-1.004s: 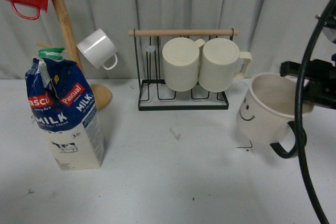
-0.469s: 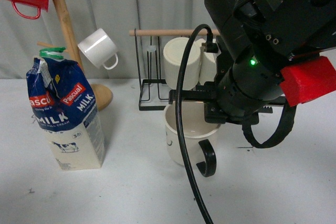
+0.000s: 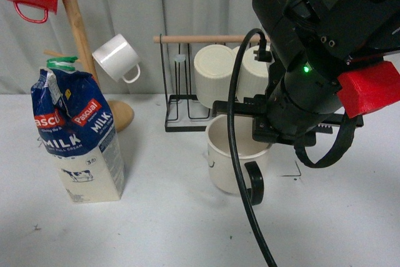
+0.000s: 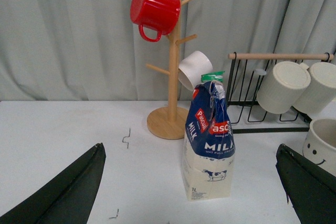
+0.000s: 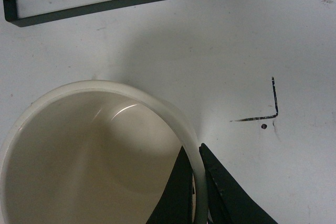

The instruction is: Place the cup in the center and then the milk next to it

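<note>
From the front, the cup (image 3: pixel 228 164) is sitting at the middle of the counter (image 3: pixel 156 217), just in front of the wire rack (image 3: pixel 187 117). The milk (image 3: pixel 78 136) is standing well off to its left.

From my left wrist, my left tool (image 4: pixel 190 149) is gaping wide and holding nothing.

From my right wrist, my right tool (image 5: pixel 193 150) is pinching the cup's (image 5: pixel 79 156) rim, one finger inside and one outside.

White table (image 3: pixel 156 229) carries milk carton (image 3: pixel 81 142) at left, mug tree (image 3: pixel 122 115) and wire mug rack (image 3: pixel 187 39) at rear, cup (image 3: pixel 219 170) centre — seating unconfirmed — black corner mark (image 5: pixel 274 98) beside it.
</note>
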`<state>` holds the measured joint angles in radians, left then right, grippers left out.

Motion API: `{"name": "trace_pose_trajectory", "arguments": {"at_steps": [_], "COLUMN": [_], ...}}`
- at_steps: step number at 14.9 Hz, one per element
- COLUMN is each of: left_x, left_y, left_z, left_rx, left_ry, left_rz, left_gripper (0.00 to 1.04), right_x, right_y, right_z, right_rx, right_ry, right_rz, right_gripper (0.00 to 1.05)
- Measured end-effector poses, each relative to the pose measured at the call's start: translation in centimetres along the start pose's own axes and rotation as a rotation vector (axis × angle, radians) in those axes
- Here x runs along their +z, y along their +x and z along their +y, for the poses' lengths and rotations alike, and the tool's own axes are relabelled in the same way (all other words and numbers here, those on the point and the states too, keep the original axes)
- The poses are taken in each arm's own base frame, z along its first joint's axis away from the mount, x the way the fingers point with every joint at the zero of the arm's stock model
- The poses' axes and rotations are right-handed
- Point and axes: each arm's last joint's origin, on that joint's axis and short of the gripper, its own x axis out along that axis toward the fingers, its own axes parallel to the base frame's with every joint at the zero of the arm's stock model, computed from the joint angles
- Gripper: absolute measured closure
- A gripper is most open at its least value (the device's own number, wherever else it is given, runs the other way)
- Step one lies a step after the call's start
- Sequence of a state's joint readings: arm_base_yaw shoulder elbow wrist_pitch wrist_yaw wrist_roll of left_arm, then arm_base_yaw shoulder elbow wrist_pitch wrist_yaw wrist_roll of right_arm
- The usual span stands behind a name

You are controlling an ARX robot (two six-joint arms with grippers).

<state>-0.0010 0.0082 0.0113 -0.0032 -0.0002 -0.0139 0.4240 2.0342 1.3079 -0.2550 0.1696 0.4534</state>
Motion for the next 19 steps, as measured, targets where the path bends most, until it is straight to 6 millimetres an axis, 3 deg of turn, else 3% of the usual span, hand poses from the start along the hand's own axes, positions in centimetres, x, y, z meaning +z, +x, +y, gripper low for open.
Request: {"name": "trace_pose_trajectory", "arguments": {"at_steps": [5, 6, 8, 10, 11, 13, 14, 15, 16, 17, 18, 19], "left_x": [0.0, 0.0, 0.0, 0.0, 0.0, 0.0, 0.0, 0.0, 0.0, 0.0, 0.0, 0.0], "left_y": [0.0, 0.0, 0.0, 0.0, 0.0, 0.0, 0.0, 0.0, 0.0, 0.0, 0.0, 0.0], "left_z": [0.0, 0.0, 0.0, 0.0, 0.0, 0.0, 0.0, 0.0, 0.0, 0.0, 0.0, 0.0], "left_rx": [0.0, 0.0, 0.0, 0.0, 0.0, 0.0, 0.0, 0.0, 0.0, 0.0, 0.0, 0.0], "left_ry": [0.0, 0.0, 0.0, 0.0, 0.0, 0.0, 0.0, 0.0, 0.0, 0.0, 0.0, 0.0], "left_rz": [0.0, 0.0, 0.0, 0.0, 0.0, 0.0, 0.0, 0.0, 0.0, 0.0, 0.0, 0.0], "left_gripper": [0.07, 0.07, 0.07, 0.07, 0.07, 0.07, 0.07, 0.07, 0.07, 0.07, 0.07, 0.07], "right_x": [-0.9, -0.9, -0.6, 0.1, 0.6, 2.4, 2.0, -0.6, -2.0, -4.8, -7.7, -9.3], "right_y": [1.7, 1.7, 1.7, 0.5, -0.9, -6.3, -10.3, -14.5, -15.8, -17.7, -18.8, -19.4], "right_z": [-1.6, -1.6, -1.6, -1.9, -1.9, -1.9, -3.6, -7.8, -9.4, -11.2, -12.2, -12.9], "right_rx": [-0.01, -0.005, 0.026, 0.078, 0.119, 0.249, 0.16, 0.045, -0.001, -0.036, -0.021, -0.005], "right_ry": [0.026, 0.023, 0.03, 0.048, 0.054, 0.055, 0.01, -0.043, -0.063, -0.082, -0.111, -0.12], "right_rz": [0.046, 0.042, 0.03, -0.023, -0.079, -0.33, -0.733, -0.909, -0.913, -0.907, -0.911, -0.945], "right_gripper": [1.01, 0.95, 0.71, 0.51, 0.4, 0.16, 0.31, 0.49, 0.56, 0.69, 0.82, 0.93]}}
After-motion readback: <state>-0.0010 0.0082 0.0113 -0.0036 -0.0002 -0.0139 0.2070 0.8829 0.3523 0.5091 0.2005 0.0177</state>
